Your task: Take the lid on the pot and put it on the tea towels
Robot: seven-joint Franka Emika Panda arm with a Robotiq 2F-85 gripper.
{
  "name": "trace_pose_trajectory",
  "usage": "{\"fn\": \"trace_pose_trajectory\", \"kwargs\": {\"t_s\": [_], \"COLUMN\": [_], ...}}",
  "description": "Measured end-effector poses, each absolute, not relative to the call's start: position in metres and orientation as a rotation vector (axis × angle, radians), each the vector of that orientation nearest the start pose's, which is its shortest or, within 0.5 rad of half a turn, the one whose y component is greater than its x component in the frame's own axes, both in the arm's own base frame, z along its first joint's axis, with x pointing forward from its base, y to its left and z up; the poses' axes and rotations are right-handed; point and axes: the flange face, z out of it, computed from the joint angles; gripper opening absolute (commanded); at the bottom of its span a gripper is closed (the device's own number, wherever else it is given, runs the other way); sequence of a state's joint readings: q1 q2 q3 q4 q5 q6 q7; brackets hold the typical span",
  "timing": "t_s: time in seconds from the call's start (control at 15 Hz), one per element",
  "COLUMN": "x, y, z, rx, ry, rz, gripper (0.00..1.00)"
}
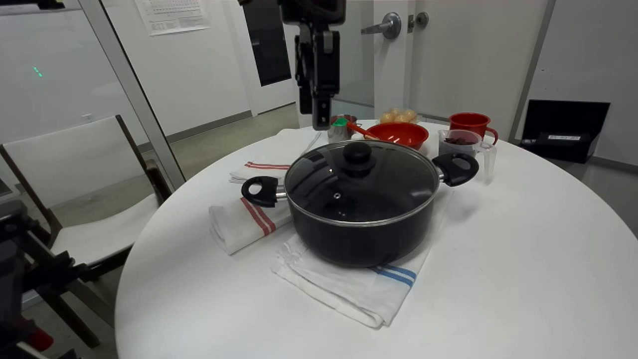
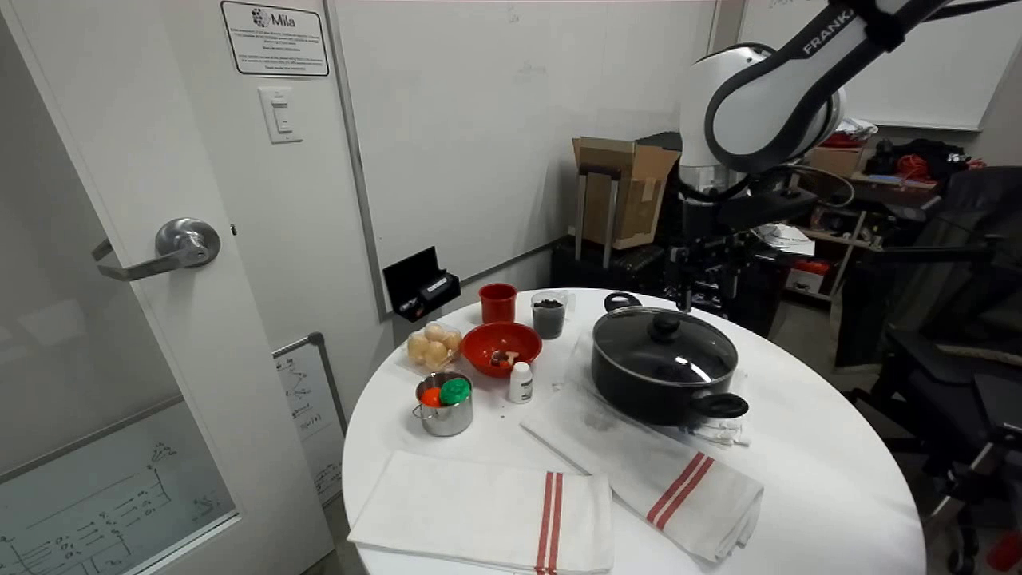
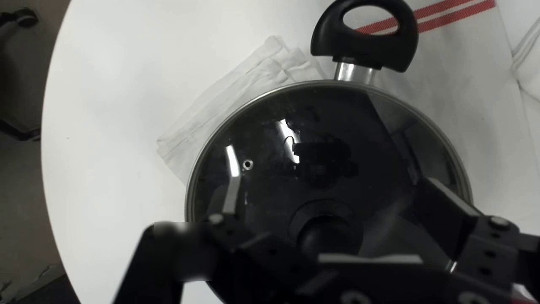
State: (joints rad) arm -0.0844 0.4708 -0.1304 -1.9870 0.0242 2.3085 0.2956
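Observation:
The dark glass lid (image 1: pixel 319 184) with a black centre knob (image 1: pixel 357 152) sits on the black pot (image 1: pixel 359 244); the lid also shows in an exterior view (image 2: pixel 631 339) and the wrist view (image 3: pixel 270 177). The pot stands partly on white tea towels: one with blue stripes (image 1: pixel 349 294), one with red stripes (image 2: pixel 687 487). Another red-striped tea towel (image 2: pixel 471 503) lies flat beside them. My gripper (image 1: pixel 316 114) hovers above the lid, apart from it. In the wrist view, its fingers (image 3: pixel 335 198) are spread open and empty, with the knob (image 3: pixel 329 236) between them, below.
A red bowl (image 2: pixel 501 345), a steel cup (image 2: pixel 445 415), a white bottle (image 2: pixel 520 383), a box of eggs (image 2: pixel 433 347), a red mug (image 2: pixel 497 303) and a clear measuring cup (image 2: pixel 548 315) stand near the pot on the round white table (image 1: pixel 523 279).

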Motion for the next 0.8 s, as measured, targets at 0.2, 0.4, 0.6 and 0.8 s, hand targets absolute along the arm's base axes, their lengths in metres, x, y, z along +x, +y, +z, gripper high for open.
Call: {"fn": "trace_pose_trajectory", "kwargs": {"t_s": [0.2,0.4,0.6,0.8], "x": [0.591,0.6,0.61,0.619], "y": [-0.137,-0.143,-0.144,-0.143], "z": [0.2,0.187,0.171,0.157], "rx": [-3.069,-3.051,-3.024,-3.004], "ry": [0.907,0.967,0.992,1.007], "rz": [0.227,0.231,0.243,0.255], "gripper": [1.0,1.0,1.0,1.0]}}
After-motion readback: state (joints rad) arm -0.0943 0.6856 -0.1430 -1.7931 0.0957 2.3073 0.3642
